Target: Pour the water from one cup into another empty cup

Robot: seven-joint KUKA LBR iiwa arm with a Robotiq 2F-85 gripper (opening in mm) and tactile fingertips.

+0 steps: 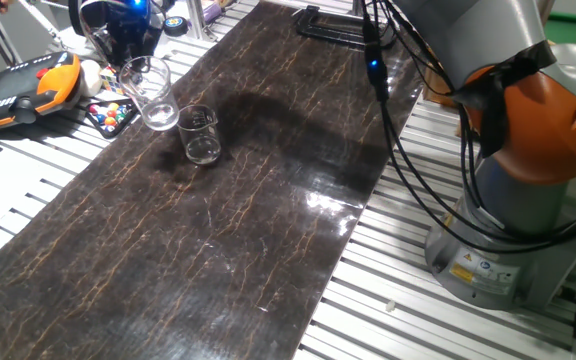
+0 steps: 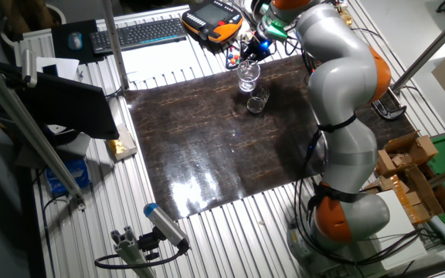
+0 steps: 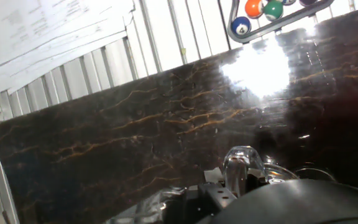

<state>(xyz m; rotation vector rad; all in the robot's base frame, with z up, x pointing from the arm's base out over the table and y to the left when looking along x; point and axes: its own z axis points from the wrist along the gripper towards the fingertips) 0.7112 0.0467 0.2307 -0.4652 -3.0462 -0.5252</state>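
Note:
The taller clear tumbler (image 1: pixel 150 92) hangs tilted at the far left of the dark marbled mat (image 1: pixel 228 230), its rim toward my gripper (image 1: pixel 133 55). The gripper appears shut on the tumbler's upper wall. Water inside is too faint to make out. The shorter clear cup (image 1: pixel 200 135) stands upright on the mat just right of and in front of the tumbler, apart from it. The other fixed view shows the tumbler (image 2: pixel 247 75) below my gripper (image 2: pixel 252 58), and the shorter cup (image 2: pixel 258 100) beside it. In the hand view a bit of clear glass (image 3: pixel 244 163) sits close to the hand's lower edge.
An orange teach pendant (image 1: pixel 28 85) and a rack of billiard balls (image 1: pixel 113 115) lie left of the mat on the slatted table. A black clamp (image 1: pixel 333 25) sits at the mat's far end. Cables (image 1: pixel 398 120) hang by the arm's base (image 1: pixel 528 200). A keyboard (image 2: pixel 137 32) lies beyond.

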